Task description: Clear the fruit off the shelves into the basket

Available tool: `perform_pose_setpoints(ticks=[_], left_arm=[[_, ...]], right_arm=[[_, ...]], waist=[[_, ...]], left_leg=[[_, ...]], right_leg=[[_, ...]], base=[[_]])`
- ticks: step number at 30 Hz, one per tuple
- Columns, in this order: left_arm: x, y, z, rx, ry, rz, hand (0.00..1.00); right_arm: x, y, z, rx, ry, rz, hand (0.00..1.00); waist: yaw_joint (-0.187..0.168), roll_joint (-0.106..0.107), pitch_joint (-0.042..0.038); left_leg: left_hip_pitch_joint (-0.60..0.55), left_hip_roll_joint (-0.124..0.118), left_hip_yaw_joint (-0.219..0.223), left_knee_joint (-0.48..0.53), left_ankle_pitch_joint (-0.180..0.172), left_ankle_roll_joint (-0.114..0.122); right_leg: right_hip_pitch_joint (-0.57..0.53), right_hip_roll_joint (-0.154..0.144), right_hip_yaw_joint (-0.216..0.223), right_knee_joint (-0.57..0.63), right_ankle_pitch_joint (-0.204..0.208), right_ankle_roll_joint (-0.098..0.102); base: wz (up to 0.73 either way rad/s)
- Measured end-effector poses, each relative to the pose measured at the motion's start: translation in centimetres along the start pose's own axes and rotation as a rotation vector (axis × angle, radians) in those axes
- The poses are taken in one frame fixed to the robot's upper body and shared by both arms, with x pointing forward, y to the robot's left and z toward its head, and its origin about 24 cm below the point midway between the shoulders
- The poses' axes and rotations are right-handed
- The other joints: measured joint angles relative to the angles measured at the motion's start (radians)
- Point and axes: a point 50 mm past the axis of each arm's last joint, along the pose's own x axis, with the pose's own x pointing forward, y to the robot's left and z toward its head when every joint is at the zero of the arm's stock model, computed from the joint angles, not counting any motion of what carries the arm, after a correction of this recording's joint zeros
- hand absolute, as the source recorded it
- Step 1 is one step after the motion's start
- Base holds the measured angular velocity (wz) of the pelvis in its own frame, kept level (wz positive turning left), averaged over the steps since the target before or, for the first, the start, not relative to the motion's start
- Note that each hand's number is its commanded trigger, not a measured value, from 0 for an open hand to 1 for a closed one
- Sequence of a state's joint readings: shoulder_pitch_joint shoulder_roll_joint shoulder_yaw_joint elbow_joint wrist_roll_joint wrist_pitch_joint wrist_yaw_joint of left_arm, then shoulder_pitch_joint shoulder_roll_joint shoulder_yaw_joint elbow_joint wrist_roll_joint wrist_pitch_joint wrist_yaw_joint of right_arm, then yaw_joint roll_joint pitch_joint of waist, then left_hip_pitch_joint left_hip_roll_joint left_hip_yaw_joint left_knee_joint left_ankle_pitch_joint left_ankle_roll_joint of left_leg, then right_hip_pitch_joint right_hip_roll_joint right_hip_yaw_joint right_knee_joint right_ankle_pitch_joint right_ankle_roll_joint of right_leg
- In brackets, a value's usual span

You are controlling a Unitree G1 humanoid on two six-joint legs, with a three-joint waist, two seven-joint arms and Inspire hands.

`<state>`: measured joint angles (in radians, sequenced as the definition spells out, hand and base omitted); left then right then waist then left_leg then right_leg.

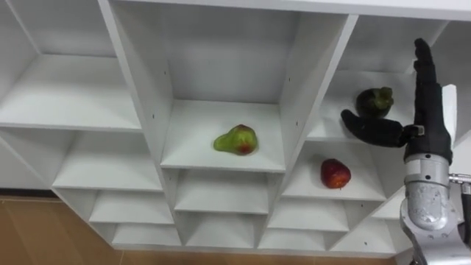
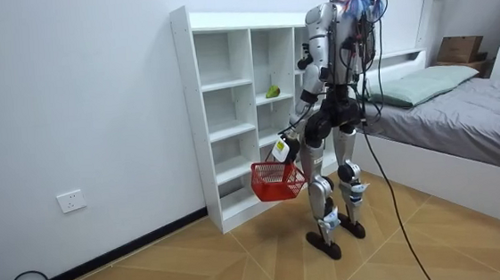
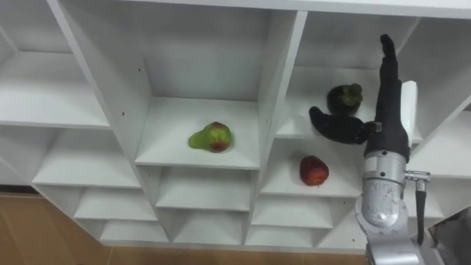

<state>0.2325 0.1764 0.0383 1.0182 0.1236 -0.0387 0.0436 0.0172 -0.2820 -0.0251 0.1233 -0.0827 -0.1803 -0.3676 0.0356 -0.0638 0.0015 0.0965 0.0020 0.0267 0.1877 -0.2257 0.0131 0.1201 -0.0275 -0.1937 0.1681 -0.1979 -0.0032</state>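
The right robot hand [image 1: 430,121] stands upright at the right edge of the frame, in front of the closet [image 1: 140,88], its fingers [image 1: 423,66] straight and pressed together, pointing up, the thumb [image 1: 372,129] spread out to the left; it holds nothing. Just left of the fingers and above the thumb, a dark fruit [image 1: 375,101] lies on a shelf in the right compartment, apart from the hand. One shelf lower in the same column, at lower right, lies a red apple [image 1: 335,174]. In the middle of the frame a green pear [image 1: 237,140] with a red blush rests on its side in the centre compartment. In the room view the robot stands upright facing the closet, a bed [image 2: 471,109] at the right, and a red basket [image 2: 277,181] hangs at knee height from the left robot hand [image 2: 290,143]; whether that hand is closed on the handle I cannot tell.
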Motion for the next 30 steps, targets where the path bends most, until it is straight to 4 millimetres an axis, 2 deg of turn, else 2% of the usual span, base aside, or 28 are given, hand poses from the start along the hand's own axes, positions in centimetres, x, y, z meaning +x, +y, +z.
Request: perform_pose_setpoints(ticks=[8,13,19,22,30], left_arm=[[0.0,0.2,-0.3,-0.018,0.025,-0.002,1.00],[-0.2,0.2,-1.1,-0.015,0.053,-0.002,1.00],[-0.4,0.2,-1.9,0.010,0.092,-0.006,1.00],[-0.4,0.2,-1.9,0.011,0.097,-0.008,1.00],[-0.4,0.2,-1.3,0.033,0.073,-0.015,1.00]], right_arm=[[0.7,-0.1,-1.1,-0.038,0.073,0.009,0.00],[0.8,0.0,-2.2,-0.051,0.122,0.020,0.00],[0.9,0.0,-2.5,-0.050,0.150,0.035,0.00],[0.9,0.1,-2.5,-0.041,0.153,0.038,0.00],[1.3,0.2,-2.8,-0.049,0.164,0.075,0.00]], waist=[[0.000,-0.010,-0.0057],[0.001,-0.011,-0.0035],[0.000,-0.005,0.0015],[0.000,-0.002,0.0038],[-0.002,0.000,0.0032]], left_leg=[[-0.001,0.000,-0.004,0.003,0.002,-0.001],[0.001,0.000,-0.007,0.009,0.002,-0.001],[-0.002,0.000,-0.006,0.013,0.002,-0.001],[-0.006,0.000,-0.007,0.016,0.002,-0.001],[-0.017,0.000,-0.012,0.017,0.003,-0.002]], right_leg=[[0.003,0.000,-0.007,0.001,0.001,-0.001],[0.009,0.000,-0.010,0.001,0.002,-0.002],[0.013,-0.001,-0.012,0.002,0.003,-0.003],[0.013,-0.002,-0.016,0.002,0.003,-0.003],[0.009,-0.001,-0.026,0.003,0.004,-0.005]], base=[[0.00],[0.01],[0.00],[0.04],[0.02]])
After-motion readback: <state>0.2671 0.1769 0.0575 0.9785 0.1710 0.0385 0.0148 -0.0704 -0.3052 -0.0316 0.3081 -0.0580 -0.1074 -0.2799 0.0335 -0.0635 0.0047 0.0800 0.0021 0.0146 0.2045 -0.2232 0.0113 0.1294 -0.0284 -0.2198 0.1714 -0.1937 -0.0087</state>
